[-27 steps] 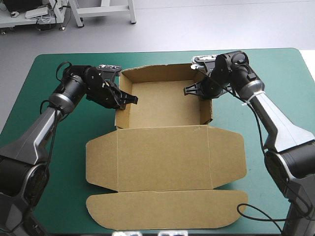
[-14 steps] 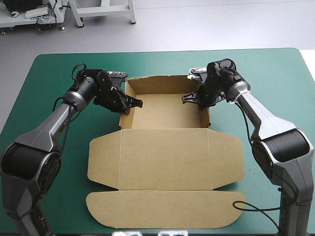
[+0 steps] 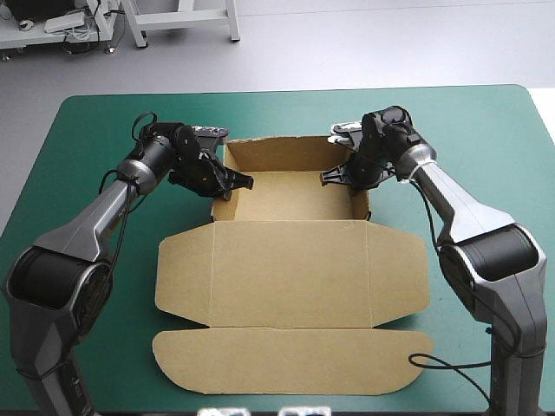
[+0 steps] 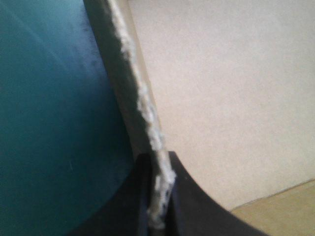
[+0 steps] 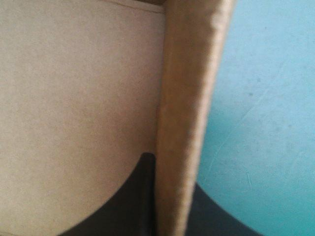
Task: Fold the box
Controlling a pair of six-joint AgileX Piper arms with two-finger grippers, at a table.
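Note:
The brown box point(image 3: 290, 269) lies mid-table. Its far part is a tray with the back and side walls raised, and its lid and front flap lie flat toward the near edge. My left gripper point(image 3: 232, 181) is shut on the tray's left wall point(image 3: 217, 204) toward its near end. In the left wrist view the wall's frayed edge point(image 4: 142, 98) runs out from between my left gripper's point(image 4: 158, 206) nearly closed fingers. My right gripper point(image 3: 338, 176) is shut on the right wall point(image 3: 362, 204). In the right wrist view that wall point(image 5: 189, 88) stands between my right gripper's point(image 5: 170, 206) fingers.
Bare teal-green cover point(image 3: 95, 286) lies left of the box, and more point(image 3: 486, 156) to its right and beyond the back wall. The front flap's curved edge point(image 3: 295, 386) reaches close to the table's near edge.
Both grippers have moved inward and slightly toward the near edge with the side walls, which now stand more upright. The tray looks narrower, and both arms reach farther across the table.

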